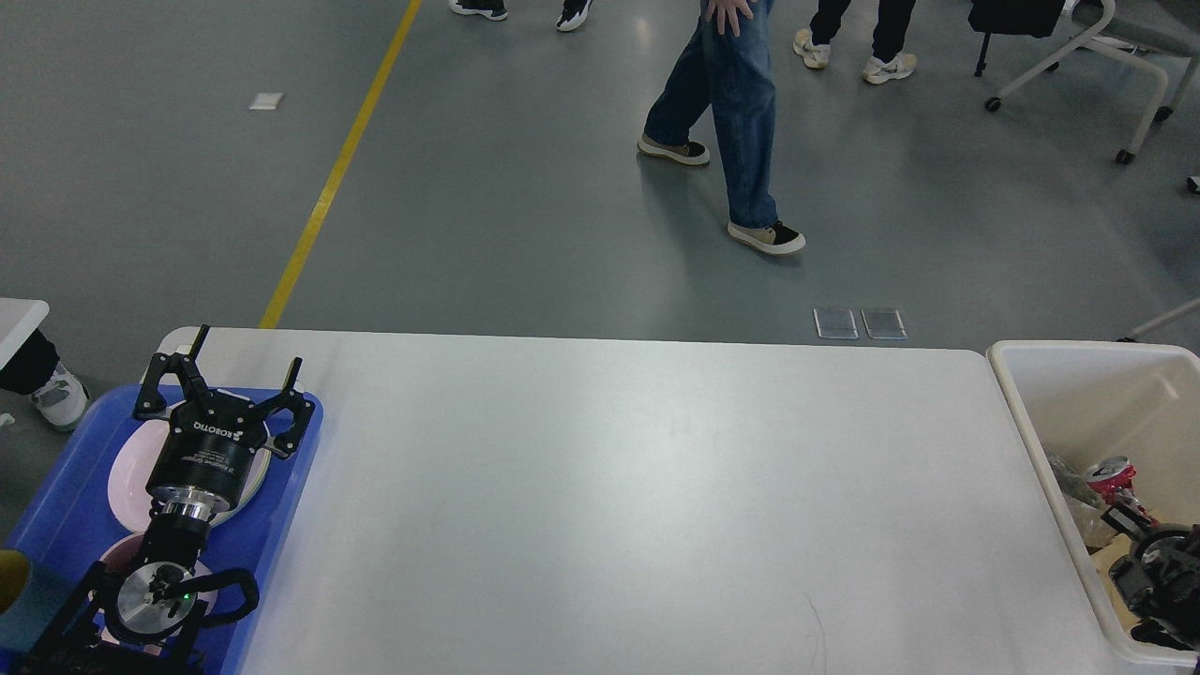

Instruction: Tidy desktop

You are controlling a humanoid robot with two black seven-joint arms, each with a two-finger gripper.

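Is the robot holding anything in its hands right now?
The left gripper holds nothing: its fingers are spread open above the blue tray. The right gripper, down in the bin, is too dark to tell.

The surface (637,487) is plain white with a faint grey sheen. At its left edge sits a bright blue tray (291,487) holding pale pink plates (127,473). The left gripper (246,361) is black, with white lettering on its body and a silver metal ring behind. At the right edge, the bin (1041,441) is off-white, and a red-and-white can (1111,472) shows inside. The floor (516,187) is grey-green with a yellow stripe (337,169).
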